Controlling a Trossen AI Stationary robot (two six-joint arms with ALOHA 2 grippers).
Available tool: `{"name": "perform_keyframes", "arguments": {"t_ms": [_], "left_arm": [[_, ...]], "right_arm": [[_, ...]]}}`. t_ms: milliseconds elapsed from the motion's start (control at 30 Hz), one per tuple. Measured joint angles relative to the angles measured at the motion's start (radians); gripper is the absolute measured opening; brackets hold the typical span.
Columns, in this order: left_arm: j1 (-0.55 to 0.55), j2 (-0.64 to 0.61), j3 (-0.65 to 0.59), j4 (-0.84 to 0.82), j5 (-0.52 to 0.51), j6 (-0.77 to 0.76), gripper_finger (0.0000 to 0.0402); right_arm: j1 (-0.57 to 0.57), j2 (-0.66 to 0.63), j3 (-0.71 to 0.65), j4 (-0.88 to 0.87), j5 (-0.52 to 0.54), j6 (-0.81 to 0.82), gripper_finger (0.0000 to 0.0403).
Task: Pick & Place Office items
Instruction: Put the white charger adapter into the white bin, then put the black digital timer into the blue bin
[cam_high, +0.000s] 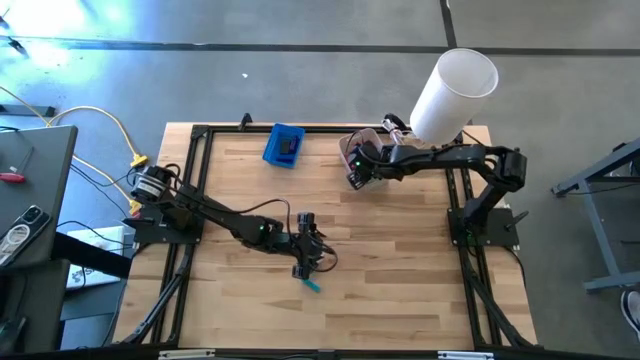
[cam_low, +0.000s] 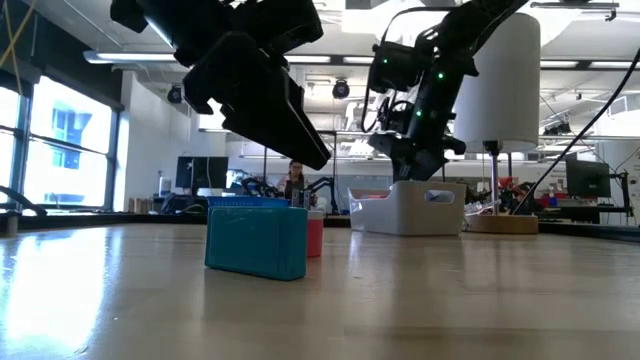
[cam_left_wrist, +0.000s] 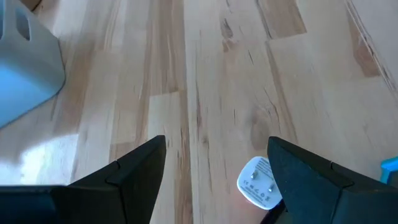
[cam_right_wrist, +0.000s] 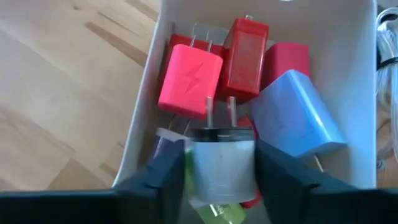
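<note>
Grey charger (cam_right_wrist: 222, 174) sits upright between the fingers of the right gripper (cam_right_wrist: 221, 158), which press on its two flat sides. It hangs directly over the white bin (cam_right_wrist: 140, 106), prongs pointing toward the pink charger (cam_right_wrist: 189, 81) in the pile there. Well apart from the bin, the left gripper (cam_left_wrist: 217, 162) hovers, fingers spread, over the desk (cam_left_wrist: 217, 74) with a white charger (cam_left_wrist: 256, 183) lying between them.

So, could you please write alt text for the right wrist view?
The right gripper hangs over a white bin, a grey-white plug charger between its fingers. In the bin lie pink, red and blue chargers.
</note>
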Motion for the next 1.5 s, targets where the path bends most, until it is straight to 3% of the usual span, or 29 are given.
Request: {"name": "perform_keyframes", "arguments": {"t_ms": [133, 267, 533, 767, 1000, 1167, 1500], "left_arm": [[0.000, 0.000, 0.000, 0.000, 0.000, -0.042, 0.0272], [0.000, 0.000, 0.000, -0.008, 0.000, -0.079, 0.0272], [-0.006, -0.008, 0.000, -0.029, -0.001, -0.053, 0.0272], [-0.039, -0.084, 0.000, -0.223, -0.013, -0.075, 0.0272], [-0.101, -0.116, 0.000, -0.282, 0.190, 0.028, 0.0272], [-0.119, -0.100, -0.001, -0.374, 0.195, 0.079, 0.0272], [-0.053, -0.083, 0.000, -0.382, 0.217, 0.081, 0.0264]], "right_arm": [[-0.002, 0.000, 0.000, 0.001, 0.009, -0.002, 0.0219], [0.001, -0.003, 0.000, 0.009, 0.025, -0.003, 0.0241], [0.017, -0.067, 0.000, 0.009, 0.011, -0.033, 0.0239], [0.075, -0.188, 0.000, 0.000, -0.127, -0.057, 0.0235], [0.196, -0.289, 0.000, -0.010, -0.164, -0.048, 0.0235], [0.307, -0.310, 0.000, 0.004, -0.164, -0.042, 0.0235], [0.496, -0.296, 0.000, 0.042, -0.164, -0.032, 0.0235]]}}
